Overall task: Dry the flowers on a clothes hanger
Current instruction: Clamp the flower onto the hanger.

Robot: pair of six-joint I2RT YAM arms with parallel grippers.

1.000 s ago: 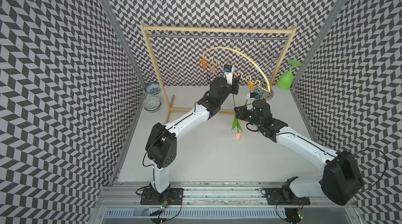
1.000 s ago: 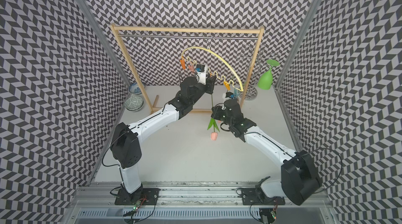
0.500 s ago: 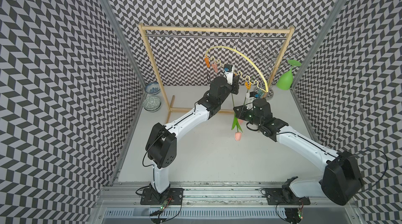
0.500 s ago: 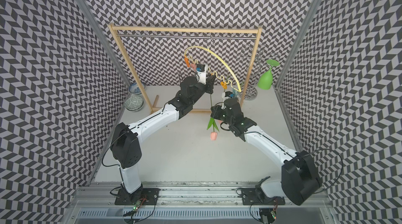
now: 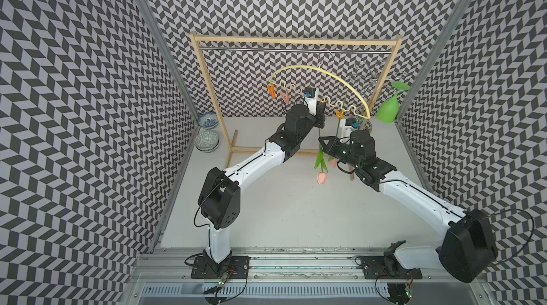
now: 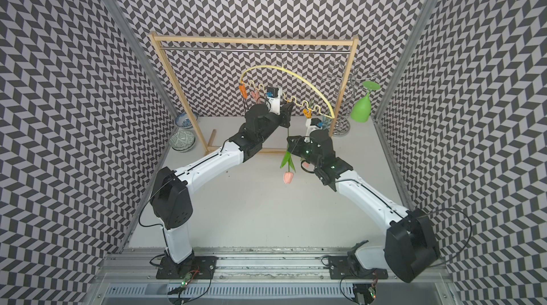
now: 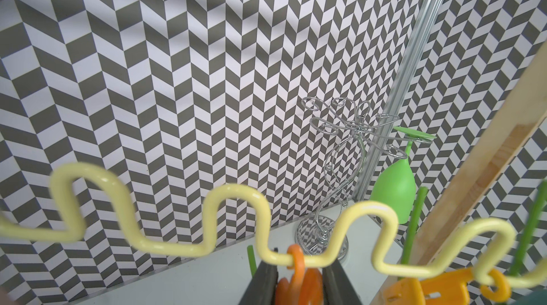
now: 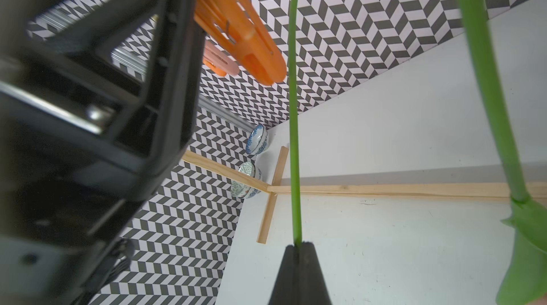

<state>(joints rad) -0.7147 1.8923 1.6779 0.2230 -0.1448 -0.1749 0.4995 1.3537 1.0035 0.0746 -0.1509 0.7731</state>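
The pink tulip (image 5: 321,177) hangs head down above the table, its thin stem (image 8: 294,111) rising from the right gripper (image 8: 299,247), whose jaws are closed tight on it. In the right wrist view the stem's cut end stands just beside the tip of the orange clothespin (image 8: 245,31), not between its halves. That pin hangs from the wavy bar of the clothes hanger (image 7: 236,196), which is hooked on the rod of the wooden rack (image 5: 296,41). The left gripper (image 7: 299,262) has its jaws pressed on either side of the pin. Whether the pin's mouth is open cannot be told. Over the last second the bloom has risen a little and the hanger has rocked sideways, first one way and then back. This suggests the stem is being lined up with the pin while the hanger shifts, so the clipping is not yet done. A second tulip's stem (image 8: 485,81) already hangs from the yellow clothespin (image 7: 429,287) nearby.
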